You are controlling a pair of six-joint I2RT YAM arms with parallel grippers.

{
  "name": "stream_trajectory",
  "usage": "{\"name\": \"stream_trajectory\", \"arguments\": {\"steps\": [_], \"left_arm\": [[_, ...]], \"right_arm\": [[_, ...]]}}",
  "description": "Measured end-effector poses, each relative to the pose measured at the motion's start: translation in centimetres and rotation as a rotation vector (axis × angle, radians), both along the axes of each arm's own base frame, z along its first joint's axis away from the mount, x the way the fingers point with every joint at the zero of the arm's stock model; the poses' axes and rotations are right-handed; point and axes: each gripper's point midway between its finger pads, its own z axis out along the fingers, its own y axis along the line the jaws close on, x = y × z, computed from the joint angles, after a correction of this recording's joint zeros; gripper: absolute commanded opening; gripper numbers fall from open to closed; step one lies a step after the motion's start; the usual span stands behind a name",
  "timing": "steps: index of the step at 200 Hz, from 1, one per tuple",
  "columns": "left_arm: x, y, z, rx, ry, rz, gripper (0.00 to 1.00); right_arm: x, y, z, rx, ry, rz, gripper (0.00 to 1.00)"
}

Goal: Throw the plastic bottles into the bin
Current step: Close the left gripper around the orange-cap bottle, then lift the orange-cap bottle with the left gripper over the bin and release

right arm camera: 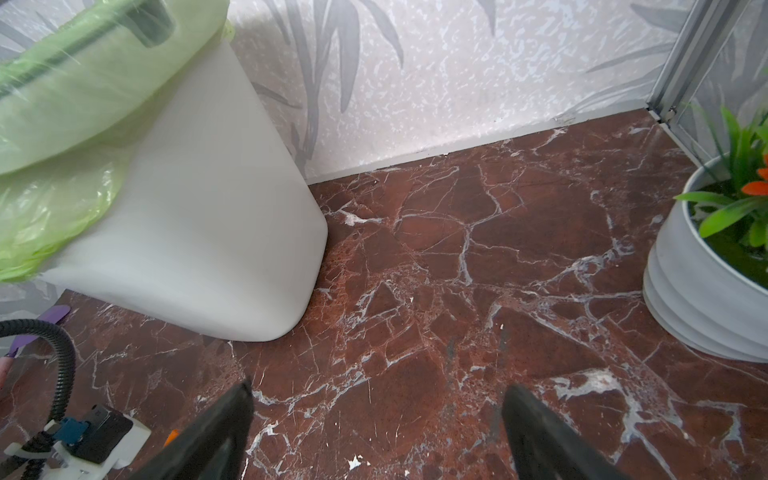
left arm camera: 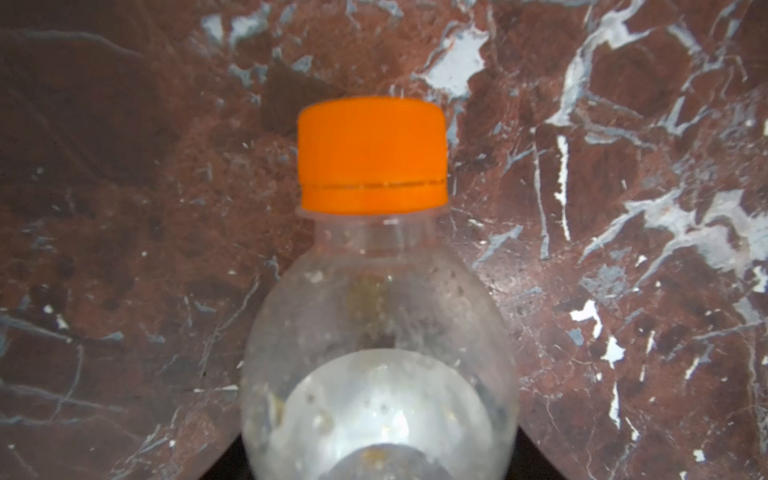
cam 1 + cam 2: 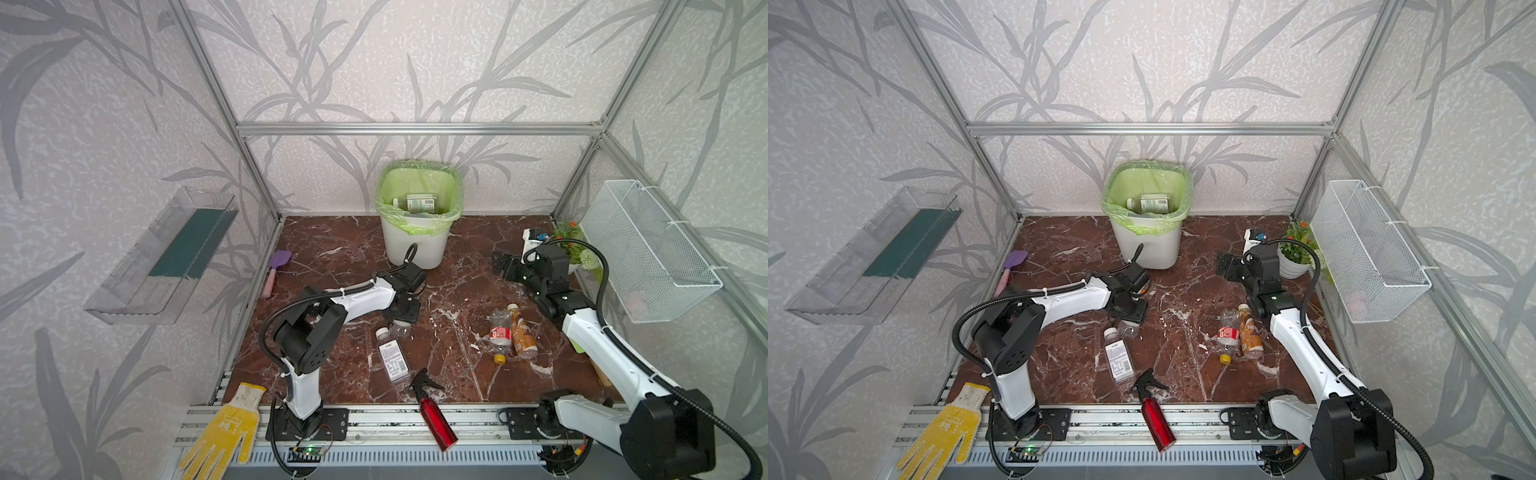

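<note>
A clear bottle with an orange cap (image 2: 372,153) lies on the marble floor. My left gripper (image 2: 380,457) is shut on its body, and in both top views it (image 3: 402,320) points down over this bottle (image 3: 400,329). Just in front lies a white-capped, white-labelled bottle (image 3: 390,359) (image 3: 1118,357). A red-labelled bottle with a yellow cap (image 3: 499,334) and a brown coffee bottle (image 3: 523,337) lie side by side at the right. The bin (image 3: 415,245) (image 1: 199,232) stands at the back wall with bottles (image 3: 419,203) inside. My right gripper (image 1: 376,395) (image 3: 500,264) hovers open and empty to the bin's right.
A red spray bottle (image 3: 432,411) lies at the front edge and a yellow glove (image 3: 224,428) at the front left. A purple spatula (image 3: 276,270) is by the left wall. A flower pot (image 1: 698,291) and a wire basket (image 3: 648,249) are at the right.
</note>
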Motion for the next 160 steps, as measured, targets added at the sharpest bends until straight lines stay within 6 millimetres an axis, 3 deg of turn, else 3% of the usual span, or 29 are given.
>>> {"name": "stream_trajectory", "arguments": {"steps": [50, 76, 122, 160], "left_arm": [[0.1, -0.1, 0.2, 0.007, -0.014, -0.013, 0.51], [0.2, -0.4, 1.2, -0.013, -0.039, -0.027, 0.51], [0.5, -1.1, 6.0, -0.089, -0.153, -0.104, 0.51], [-0.4, -0.4, 10.7, -0.144, -0.266, -0.171, 0.51]], "right_arm": [[-0.1, 0.0, -0.2, -0.001, 0.005, -0.001, 0.94], [-0.1, -0.1, -0.4, 0.000, 0.008, -0.002, 0.94], [-0.2, -0.1, -1.7, 0.003, 0.030, -0.003, 0.93], [0.1, 0.2, -4.2, 0.019, 0.082, 0.005, 0.93]]}}
